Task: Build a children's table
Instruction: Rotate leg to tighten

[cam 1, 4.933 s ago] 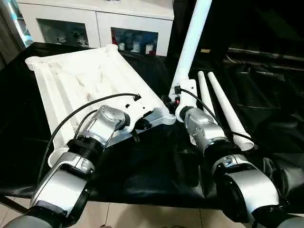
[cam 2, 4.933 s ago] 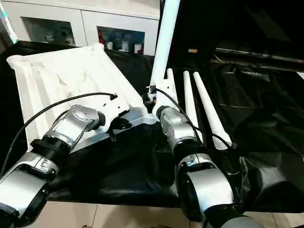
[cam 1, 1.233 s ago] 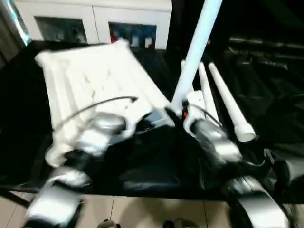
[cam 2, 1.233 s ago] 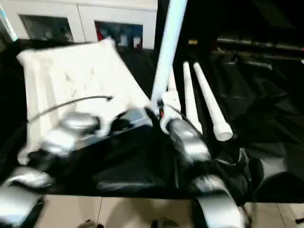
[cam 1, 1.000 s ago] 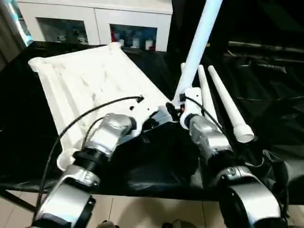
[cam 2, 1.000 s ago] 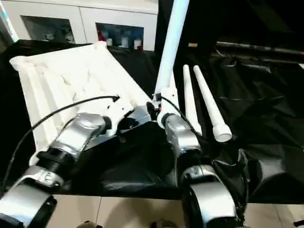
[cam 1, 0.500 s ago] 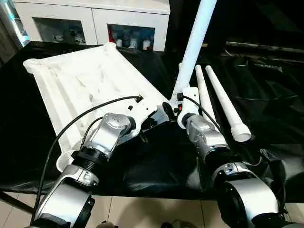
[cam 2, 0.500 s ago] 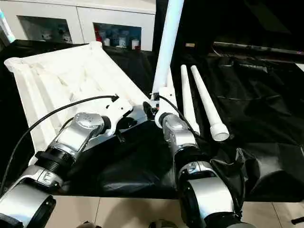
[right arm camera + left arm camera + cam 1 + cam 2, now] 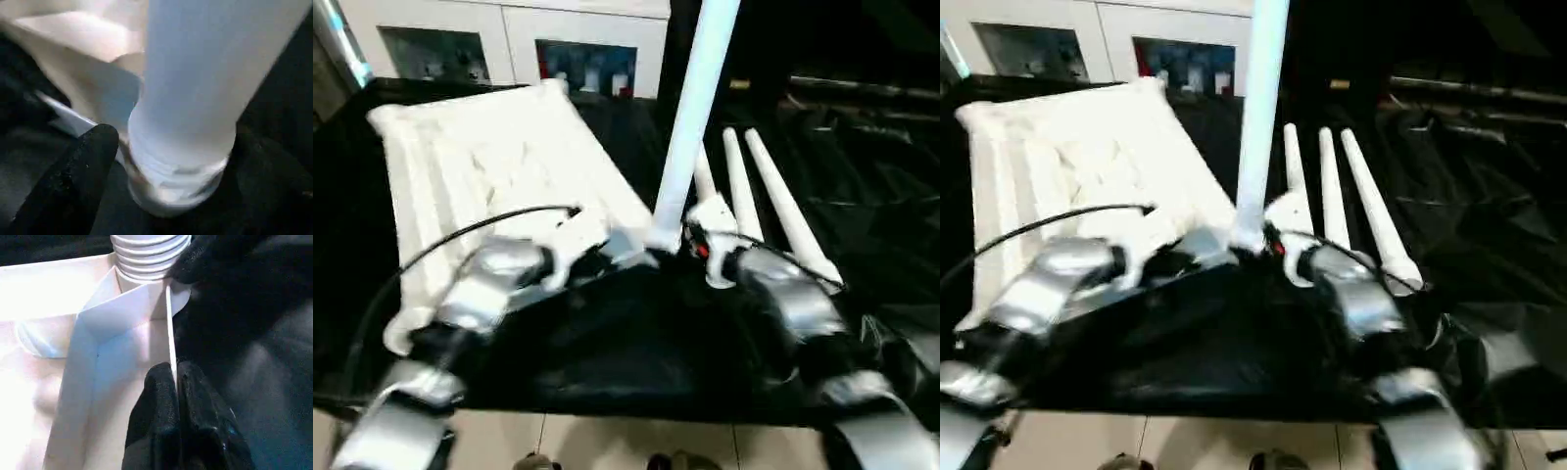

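The table top [image 9: 480, 157] lies ribbed side up across the left half of the head view, on a black cloth [image 9: 862, 196]. At its near corner, just left of centre, the left gripper [image 9: 175, 377] has its two black fingers pressed together on the thin upright wall of the top's edge, pinching it to hold the top steady.

At centre, one leg [image 9: 690, 108] stands nearly upright, its lower end meeting the corner socket [image 9: 146, 259]. The right gripper [image 9: 161, 161] sits around the leg's base: one black finger [image 9: 83, 171] shows at one side of the leg, with dark shapes at the other side, so I judge it clasps the leg, though the far finger is hard to make out. To the right of centre, three spare legs [image 9: 773, 196] lie side by side on the cloth.

The step in hand looks like seating this leg. To do it well, keep the leg's axis in line with the socket, and let the left gripper hold the rim so the top does not slide or twist.

The left wrist view shows the ribbed, threaded-looking end of the leg entering the socket, which the head views blur. The head views alone show the spare legs and the leg's slight lean.
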